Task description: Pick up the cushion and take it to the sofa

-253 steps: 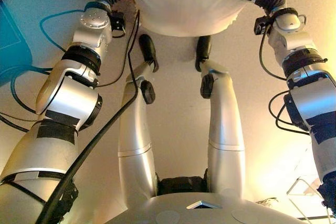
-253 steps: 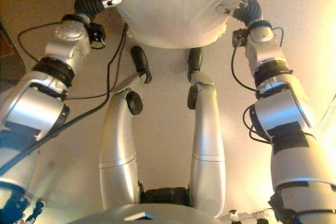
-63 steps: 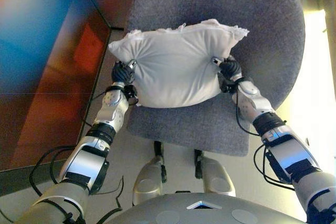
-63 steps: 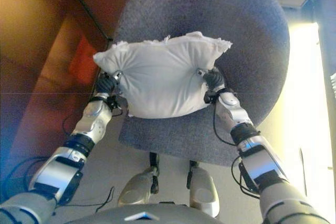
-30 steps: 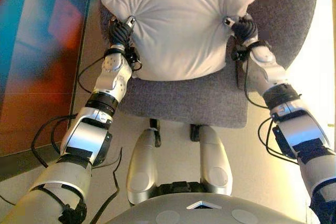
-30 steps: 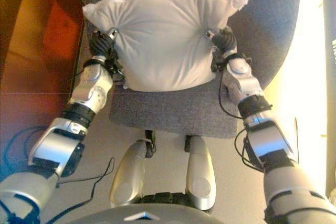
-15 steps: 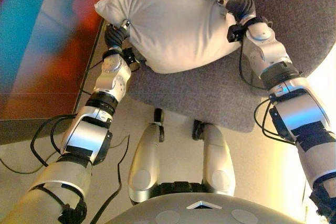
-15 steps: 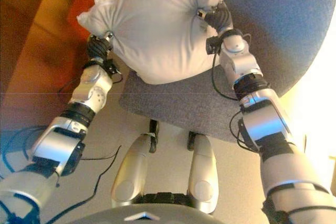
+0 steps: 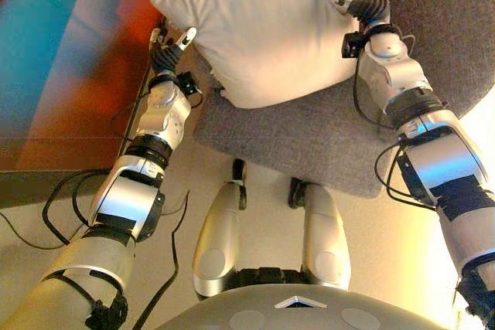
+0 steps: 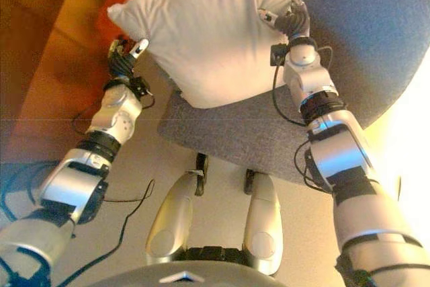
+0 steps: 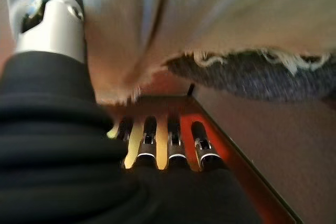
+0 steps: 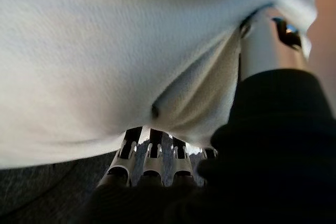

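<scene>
The white cushion (image 9: 271, 28) lies on the grey sofa seat (image 9: 309, 137), leaning towards the backrest. My left hand (image 9: 166, 56) is off the cushion's left edge, a little apart from it, with its fingers (image 11: 157, 148) straight and open. My right hand (image 9: 365, 7) is at the cushion's right edge. In the right wrist view its fingers (image 12: 149, 158) reach under the cushion (image 12: 105, 51) and its thumb (image 12: 268, 40) presses into a fold of the cloth.
An orange-red and blue panel (image 9: 69, 75) stands close on the left of the sofa, next to my left hand. Beige floor (image 9: 255, 168) lies below the sofa's front edge. Bright light falls at the right (image 9: 479, 121).
My left hand has let go of the cushion's left edge and straightened its fingers. The cushion has settled on the seat. My right hand still touches the right edge.
</scene>
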Robot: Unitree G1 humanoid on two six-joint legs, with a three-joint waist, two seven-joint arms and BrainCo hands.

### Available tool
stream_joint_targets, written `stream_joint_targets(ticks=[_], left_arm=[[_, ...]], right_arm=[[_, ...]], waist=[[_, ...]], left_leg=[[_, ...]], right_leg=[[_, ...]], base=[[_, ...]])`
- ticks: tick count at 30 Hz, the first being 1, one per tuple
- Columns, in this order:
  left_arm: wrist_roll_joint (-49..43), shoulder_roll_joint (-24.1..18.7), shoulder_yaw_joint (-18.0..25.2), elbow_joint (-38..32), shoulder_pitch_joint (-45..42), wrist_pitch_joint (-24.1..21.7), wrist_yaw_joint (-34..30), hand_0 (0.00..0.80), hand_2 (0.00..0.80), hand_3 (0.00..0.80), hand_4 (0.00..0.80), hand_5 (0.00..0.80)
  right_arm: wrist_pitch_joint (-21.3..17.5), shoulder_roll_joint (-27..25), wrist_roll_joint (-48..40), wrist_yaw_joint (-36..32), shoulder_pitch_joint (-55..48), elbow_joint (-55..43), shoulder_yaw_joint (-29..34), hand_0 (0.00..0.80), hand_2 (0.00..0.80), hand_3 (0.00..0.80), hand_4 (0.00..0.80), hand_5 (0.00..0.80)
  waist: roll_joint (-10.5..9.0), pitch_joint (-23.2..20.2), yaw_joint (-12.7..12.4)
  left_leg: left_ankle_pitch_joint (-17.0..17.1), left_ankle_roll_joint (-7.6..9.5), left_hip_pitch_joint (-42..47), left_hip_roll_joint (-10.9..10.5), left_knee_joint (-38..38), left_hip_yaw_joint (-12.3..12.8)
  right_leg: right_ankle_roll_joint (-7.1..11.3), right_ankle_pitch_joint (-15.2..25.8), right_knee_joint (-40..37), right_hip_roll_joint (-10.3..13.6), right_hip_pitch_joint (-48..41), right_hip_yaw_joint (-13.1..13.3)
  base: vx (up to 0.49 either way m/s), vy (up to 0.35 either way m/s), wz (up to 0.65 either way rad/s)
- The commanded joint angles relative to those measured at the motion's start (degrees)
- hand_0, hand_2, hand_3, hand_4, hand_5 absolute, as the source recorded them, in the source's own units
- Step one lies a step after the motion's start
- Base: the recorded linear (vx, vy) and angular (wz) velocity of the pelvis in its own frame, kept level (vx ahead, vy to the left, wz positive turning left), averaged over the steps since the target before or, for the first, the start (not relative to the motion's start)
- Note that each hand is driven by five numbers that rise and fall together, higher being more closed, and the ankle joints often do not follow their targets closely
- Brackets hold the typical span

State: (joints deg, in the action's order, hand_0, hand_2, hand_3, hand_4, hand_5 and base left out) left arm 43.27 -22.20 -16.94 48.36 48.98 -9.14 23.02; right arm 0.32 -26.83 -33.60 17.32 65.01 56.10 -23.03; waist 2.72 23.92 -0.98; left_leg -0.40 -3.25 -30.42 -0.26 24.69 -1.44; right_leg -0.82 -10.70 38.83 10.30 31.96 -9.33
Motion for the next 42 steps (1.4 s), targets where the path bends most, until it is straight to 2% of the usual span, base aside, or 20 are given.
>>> stream_joint_targets(ticks=[1, 5, 8, 11, 12, 15, 19, 22, 25, 29, 31, 37, 42], left_arm=[[1.87, -5.03, 2.40, -0.76, 0.90, -3.36, 0.17, 0.000, 0.000, 0.000, 0.000, 0.000], [2.87, -7.46, 4.95, -1.46, -1.75, -4.97, -0.68, 0.000, 0.000, 0.000, 0.000, 0.000], [2.53, -8.68, 5.97, -2.67, -3.26, -5.09, -1.12, 0.000, 0.000, 0.000, 0.000, 0.000], [3.94, -9.82, 6.55, -3.27, -4.96, -4.58, -3.62, 0.000, 0.000, 0.000, 0.000, 0.000], [3.22, -9.74, 6.48, -3.88, -6.10, -4.52, -5.09, 0.000, 0.000, 0.000, 0.000, 0.000], [2.10, -9.04, 6.36, -7.41, -9.76, -4.54, -7.69, 0.000, 0.000, 0.000, 0.000, 0.000], [2.83, -7.46, 6.13, -9.28, -13.15, -5.91, -10.35, 0.000, 0.000, 0.000, 0.000, 0.000], [2.25, -5.38, 5.96, -10.24, -15.17, -7.65, -12.43, 0.000, 0.000, 0.000, 0.000, 0.000], [0.67, -2.75, 5.72, -13.97, -18.63, -8.22, -14.38, 0.000, 0.000, 0.000, 0.000, 0.000], [-0.22, 0.12, 5.70, -20.71, -25.83, -8.05, -16.53, 0.000, 0.000, 0.000, 0.000, 0.000], [0.22, 1.79, 5.98, -22.57, -31.19, -7.83, -20.12, 0.000, 0.000, 0.000, 0.000, 0.000], [0.30, 4.64, 6.21, -24.74, -44.42, -4.22, -31.52, 0.000, 0.000, 0.000, 0.000, 0.000], [-2.65, 4.70, 6.11, -23.17, -50.63, -4.06, -34.02, 0.000, 0.000, 0.000, 0.000, 0.000]], right_arm=[[-2.94, -3.65, 0.25, 1.36, -1.65, -3.22, 1.90, 0.000, 0.000, 0.000, 0.000, 0.000], [-4.84, -6.80, -1.07, 2.03, -4.08, -2.44, 5.03, 0.000, 0.000, 0.000, 0.000, 0.000], [-4.64, -8.50, -0.56, 2.46, -5.21, -3.05, 6.18, 0.000, 0.000, 0.000, 0.000, 0.000], [-4.66, -10.74, 4.96, 3.86, -6.69, -3.43, 6.38, 0.000, 0.000, 0.000, 0.000, 0.000], [-3.64, -11.86, 9.71, 4.56, -7.50, -4.20, 5.65, 0.000, 0.000, 0.000, 0.000, 0.000], [-1.92, -14.52, 8.90, 5.26, -10.44, -6.69, 5.01, 0.000, 0.000, 0.000, 0.000, 0.000], [-3.60, -14.60, 6.62, 5.84, -14.20, -6.83, 7.61, 0.000, 0.000, 0.000, 0.000, 0.000], [-5.23, -13.29, 5.31, 4.11, -16.86, -8.33, 10.16, 0.000, 0.000, 0.000, 0.000, 0.000], [-6.03, -10.54, 4.35, 0.72, -22.70, -14.50, 11.26, 0.000, 0.000, 0.000, 0.000, 0.000], [-7.77, -5.92, 5.20, -3.73, -33.95, -23.90, 11.77, 0.000, 0.000, 0.000, 0.000, 0.000], [-8.95, -2.43, 4.97, -7.95, -42.21, -28.28, 12.86, 0.000, 0.000, 0.000, 0.000, 0.000], [-11.64, 5.57, 2.03, -16.53, -58.21, -31.70, 11.80, 0.000, 0.000, 0.000, 0.000, 0.000], [-12.33, 10.84, -2.65, -20.43, -64.85, -31.93, 12.02, 0.000, 0.000, 0.000, 0.000, 0.000]], waist=[[-1.48, -1.68, -1.91], [-1.77, -2.46, -2.18], [-1.89, -2.92, -2.38], [-2.08, -3.54, -2.56], [-2.25, -3.88, -2.64], [-2.59, -4.28, -2.84], [-2.95, -4.87, -2.94], [-3.01, -5.49, -2.82], [-3.29, -6.20, -2.56], [-3.98, -7.56, -1.94], [-4.37, -9.03, -1.48], [-4.90, -14.10, -1.30], [-4.70, -16.71, 0.06]], left_leg=[[-5.39, -0.46, 1.72, 0.59, 6.27, 1.19], [-5.70, -0.37, 3.41, 0.78, 5.51, 1.04], [-5.60, -0.36, 4.29, 0.82, 4.65, 0.97], [-5.01, -0.20, 5.65, 0.78, 2.80, 0.80], [-4.59, -0.18, 6.27, 0.81, 1.80, 0.81], [-3.71, -0.10, 7.84, 0.71, -0.32, 0.75], [-2.74, -0.06, 9.95, 0.72, -3.24, 0.78], [-1.30, -0.07, 11.04, 0.65, -6.09, 0.72], [-0.03, -0.10, 12.77, 0.61, -9.39, 1.08], [0.54, 0.24, 15.23, 0.67, -12.00, 1.80], [0.43, 0.58, 17.19, 0.65, -13.19, 2.26], [0.35, 1.40, 23.79, 0.62, -17.68, 3.70], [0.11, 1.82, 26.84, 0.57, -19.44, 5.37]], right_leg=[[2.01, 1.98, -5.01, 0.11, -4.72, 1.08], [2.06, 1.81, -5.77, 0.32, -6.22, 0.62], [2.13, 1.92, -6.78, 0.38, -7.20, 0.33], [2.34, 2.32, -8.50, 0.40, -8.57, -0.14], [2.51, 2.68, -9.66, 0.39, -9.34, -0.39], [2.76, 3.57, -11.98, 0.16, -10.99, -0.81], [3.22, 4.60, -15.31, -0.15, -13.43, -1.38], [3.55, 5.79, -17.97, -0.44, -14.68, -1.71], [3.92, 7.06, -21.60, -1.02, -16.74, -2.18], [4.06, 8.22, -25.36, -1.80, -19.69, -2.42], [4.13, 8.76, -27.47, -2.21, -22.05, -2.18], [4.07, 10.28, -32.95, -3.39, -28.61, -1.55], [3.91, 11.51, -35.72, -4.24, -31.01, -0.70]], base=[[0.060, -0.019, 0.16], [0.073, -0.017, 0.01], [0.043, -0.013, -0.11], [0.045, -0.023, -0.05], [0.049, -0.033, 0.08], [0.052, -0.041, 0.08], [0.042, -0.032, 0.02], [0.000, 0.000, 0.00], [0.022, -0.039, 0.03], [0.018, -0.042, -0.01], [0.084, -0.029, 0.00], [0.152, 0.004, -0.04], [0.063, 0.038, -0.18]])
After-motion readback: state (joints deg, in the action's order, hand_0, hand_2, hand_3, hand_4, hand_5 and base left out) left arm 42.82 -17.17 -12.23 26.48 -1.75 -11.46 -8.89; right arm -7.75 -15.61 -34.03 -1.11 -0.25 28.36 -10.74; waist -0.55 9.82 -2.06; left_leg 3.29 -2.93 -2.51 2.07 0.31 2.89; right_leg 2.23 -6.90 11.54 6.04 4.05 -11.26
